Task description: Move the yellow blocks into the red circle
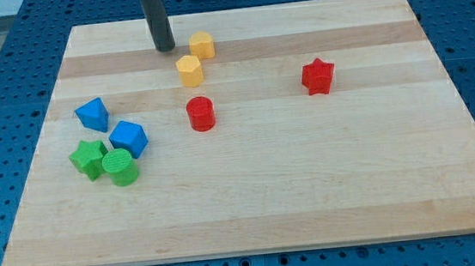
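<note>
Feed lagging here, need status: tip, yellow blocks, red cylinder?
My tip at view's top, just left of the two yellow blocks, not touching. Red cylinder below them. Nothing between.

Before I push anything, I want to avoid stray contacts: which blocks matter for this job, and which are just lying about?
Job: upper yellow block, lower yellow block, red cylinder, my tip left of the upper yellow.
Lying about: red star, two blue blocks, green star, green cylinder.
</note>
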`<state>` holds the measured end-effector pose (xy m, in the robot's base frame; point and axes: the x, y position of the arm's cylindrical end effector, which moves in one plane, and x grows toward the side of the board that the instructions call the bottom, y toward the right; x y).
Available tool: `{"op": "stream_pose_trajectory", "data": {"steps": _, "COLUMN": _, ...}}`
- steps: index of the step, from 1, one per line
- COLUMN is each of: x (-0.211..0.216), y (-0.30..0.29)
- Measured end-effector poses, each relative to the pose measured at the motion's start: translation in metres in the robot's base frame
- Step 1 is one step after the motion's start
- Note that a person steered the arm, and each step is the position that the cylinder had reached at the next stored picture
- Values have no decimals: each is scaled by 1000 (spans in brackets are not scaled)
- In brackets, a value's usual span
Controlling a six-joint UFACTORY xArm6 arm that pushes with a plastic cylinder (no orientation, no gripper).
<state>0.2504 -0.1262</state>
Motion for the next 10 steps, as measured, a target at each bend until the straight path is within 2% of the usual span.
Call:
{"op": "stream_pose_trajectory", "data": {"steps": 1, "x": -38, "y": 0}}
{"op": "stream_pose_trajectory", "data": {"steps": 2, "x": -45, "y": 8}}
{"op": "stream_pose_trajectory", "data": {"steps": 5, "x": 27, "y": 83}}
{"op": "stream_pose_trajectory", "data": {"steps": 6, "x": 48, "y": 90}}
{"op": "stream_pose_trajectory", "data": {"steps": 8, "x": 56, "y": 90}}
{"op": "stream_pose_trajectory", "data": {"steps": 10, "x": 35, "y": 89}}
